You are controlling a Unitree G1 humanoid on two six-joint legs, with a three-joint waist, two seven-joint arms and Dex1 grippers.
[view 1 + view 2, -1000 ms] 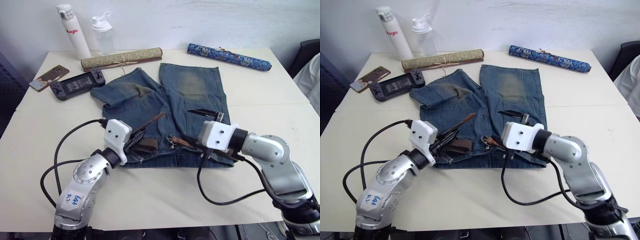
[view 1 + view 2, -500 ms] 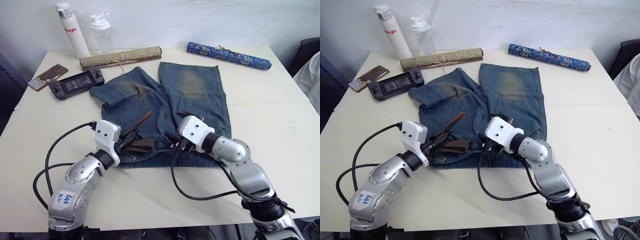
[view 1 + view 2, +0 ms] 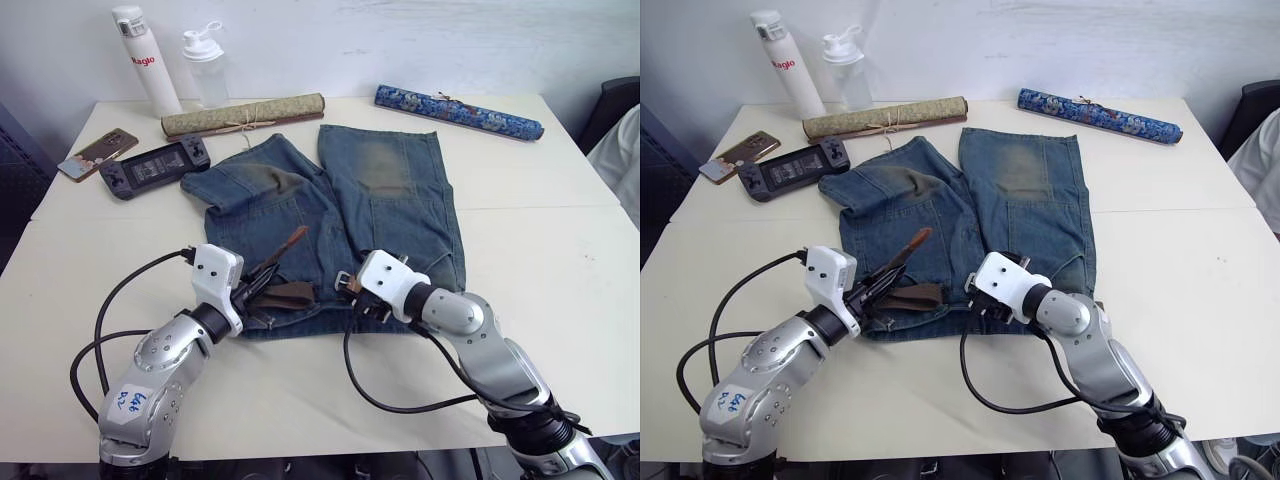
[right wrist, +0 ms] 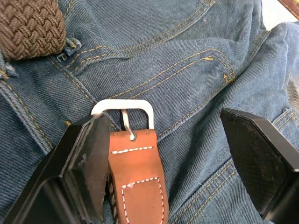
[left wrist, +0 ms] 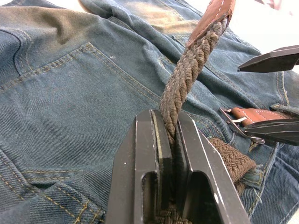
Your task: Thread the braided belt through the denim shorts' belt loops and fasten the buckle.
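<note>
Left gripper [image 5: 170,140] pinches the braided belt [image 5: 196,60] near its tip; right gripper [image 4: 168,168] spread around the buckle [image 4: 122,112] at the denim shorts [image 3: 390,200] waistband; fastening judged outstanding.

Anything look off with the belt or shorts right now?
The brown braided belt is not lying flat: its leather-tipped end sticks up off the faded blue denim shorts, pinched in the left gripper. The silver buckle lies unfastened between the open right gripper's fingers.
</note>
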